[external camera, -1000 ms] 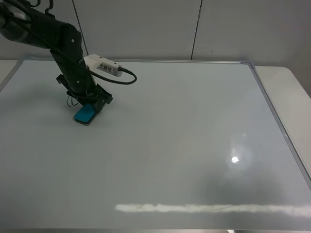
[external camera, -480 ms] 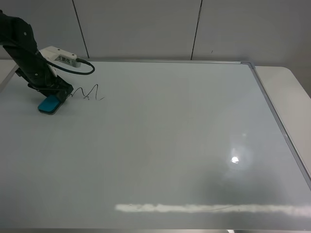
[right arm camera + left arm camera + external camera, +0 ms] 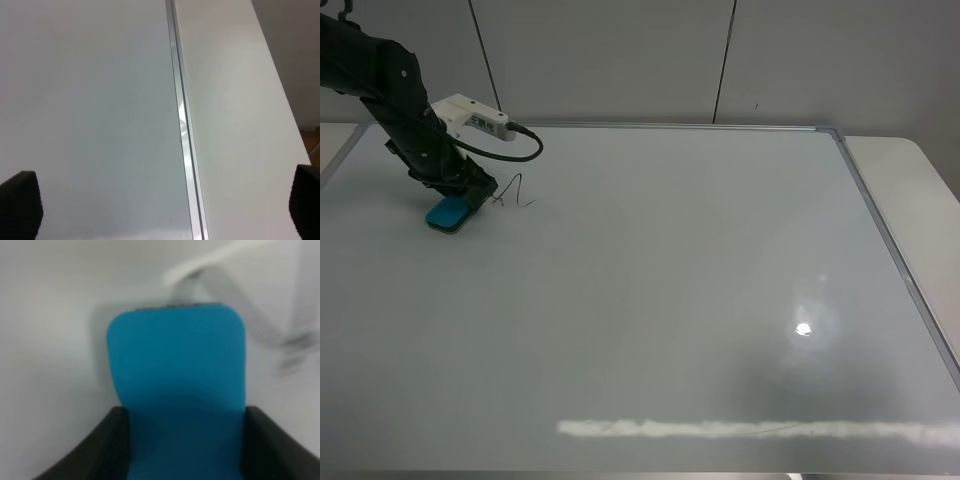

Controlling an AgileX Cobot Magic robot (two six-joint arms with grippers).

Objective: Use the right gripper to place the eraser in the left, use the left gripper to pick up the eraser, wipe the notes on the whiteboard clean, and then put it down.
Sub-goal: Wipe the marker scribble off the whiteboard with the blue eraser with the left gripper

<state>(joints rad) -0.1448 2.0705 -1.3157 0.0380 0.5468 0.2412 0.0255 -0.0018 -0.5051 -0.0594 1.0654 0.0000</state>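
My left gripper (image 3: 460, 200) is shut on the blue eraser (image 3: 448, 213) and presses it flat on the whiteboard (image 3: 650, 290) at the far left. The eraser fills the left wrist view (image 3: 177, 390), held between the two black fingers (image 3: 95, 450). A thin black scribble of notes (image 3: 516, 192) remains on the board just right of the eraser. My right gripper is out of the exterior view; in the right wrist view only its two fingertips (image 3: 20, 205) show, wide apart and empty, above the board's right frame (image 3: 182, 125).
The whiteboard's metal frame (image 3: 885, 230) runs along the right side, with the white table (image 3: 920, 190) beyond it. A light glare spot (image 3: 804, 329) and a bright streak (image 3: 750, 428) reflect on the board. The left arm's cable (image 3: 515, 155) hangs by the wrist.
The left gripper swept the eraser left off the scribble, baring a black zigzag, then came back right. Now the eraser covers the scribble's left part, and only its right end shows.
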